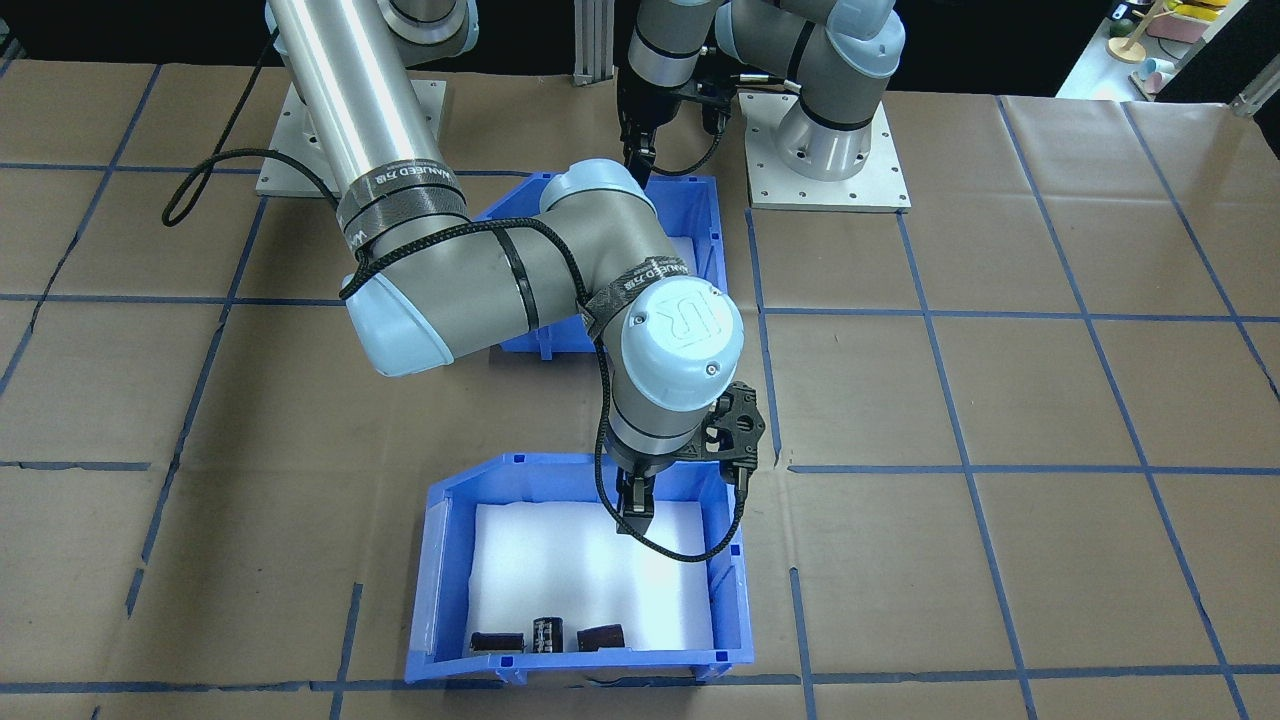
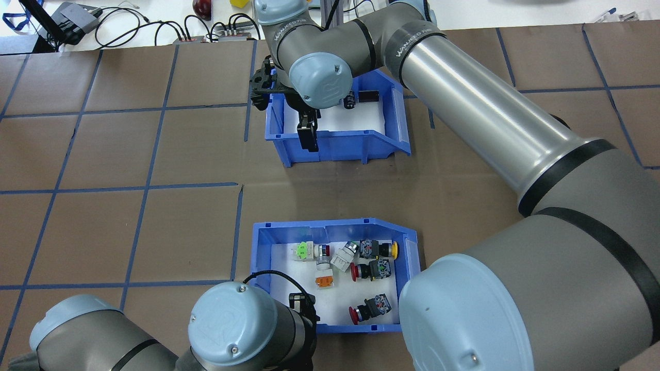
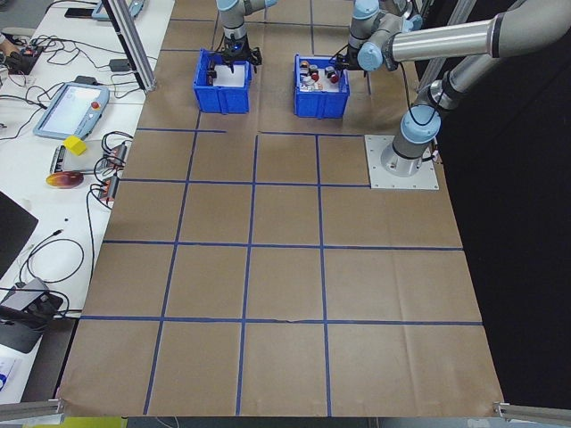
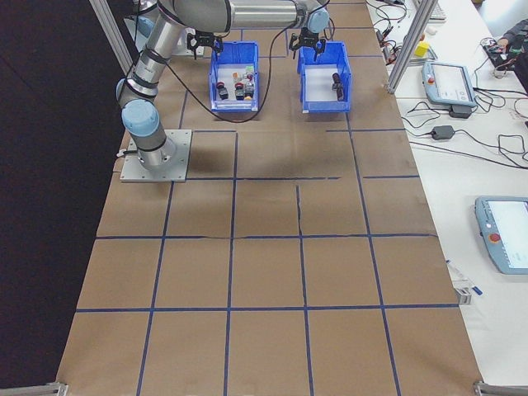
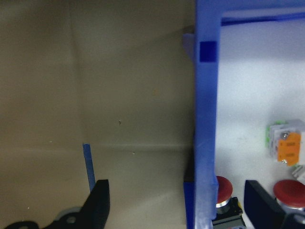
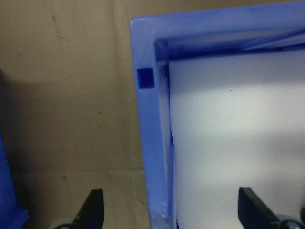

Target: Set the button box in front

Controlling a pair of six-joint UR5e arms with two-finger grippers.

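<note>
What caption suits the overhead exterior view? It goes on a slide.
Two blue bins: left gripper at the near button box, right gripper at the far bin, both jaws open astride a wall.

Two blue bins one behind the other in the overhead view — button box (image 4: 235,80) near, second bin (image 4: 325,81) far
</note>
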